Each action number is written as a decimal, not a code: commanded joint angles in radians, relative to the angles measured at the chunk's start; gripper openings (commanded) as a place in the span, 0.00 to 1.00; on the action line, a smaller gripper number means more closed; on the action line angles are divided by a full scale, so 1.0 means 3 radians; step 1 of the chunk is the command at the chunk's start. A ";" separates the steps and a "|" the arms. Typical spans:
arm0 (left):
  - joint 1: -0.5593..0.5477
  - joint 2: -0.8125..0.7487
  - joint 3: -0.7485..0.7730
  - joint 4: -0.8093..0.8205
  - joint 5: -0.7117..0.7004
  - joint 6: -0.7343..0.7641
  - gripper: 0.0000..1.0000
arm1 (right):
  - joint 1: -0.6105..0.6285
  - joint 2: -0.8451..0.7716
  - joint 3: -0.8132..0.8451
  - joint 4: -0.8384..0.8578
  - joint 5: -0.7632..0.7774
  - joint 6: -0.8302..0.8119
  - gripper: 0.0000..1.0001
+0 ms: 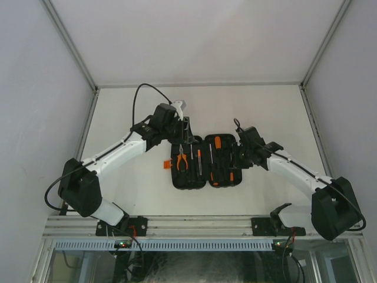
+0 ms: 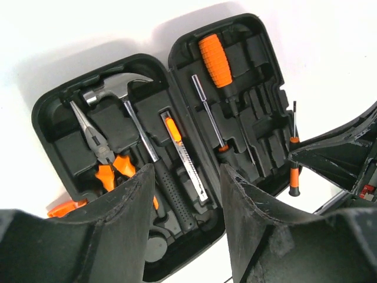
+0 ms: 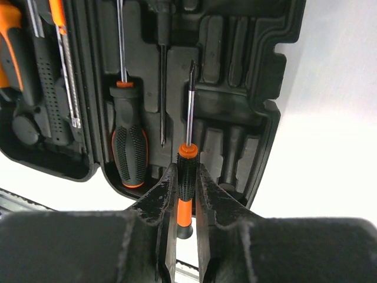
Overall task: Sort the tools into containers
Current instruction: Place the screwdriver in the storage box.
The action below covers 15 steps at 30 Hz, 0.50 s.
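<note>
Right gripper (image 3: 187, 180) sat closest to us, pinched narrow on the ribbed black-and-orange handle of a thin screwdriver (image 3: 187, 151). Its shaft pointed into the right half of the open case (image 3: 259, 124), over an unfilled slot beside a fatter driver (image 3: 129, 147). Whether the tip touched the moulding we could not tell. We judged the screwdriver light and stiff, its steel shaft slick and too thin to pinch well, so the textured handle was the place to hold it; a loose grip could let it swing. Left gripper (image 2: 181, 183) hung about half open and empty above the other half, where hammer (image 2: 145, 141) and pliers (image 2: 95, 141) already lay in their beds.
</note>
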 commanded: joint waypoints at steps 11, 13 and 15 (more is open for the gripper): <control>0.0009 -0.0139 -0.0067 0.0000 -0.0078 0.0050 0.52 | 0.0110 0.0297 0.0260 0.0120 0.0271 -0.0038 0.00; 0.0009 -0.0134 -0.0076 -0.0001 -0.0069 0.0051 0.52 | 0.0114 0.0288 0.0289 0.0127 0.0304 -0.0027 0.00; 0.0008 -0.0131 -0.0083 -0.0003 -0.0068 0.0050 0.52 | 0.0115 0.0274 0.0308 0.0141 0.0321 -0.0025 0.00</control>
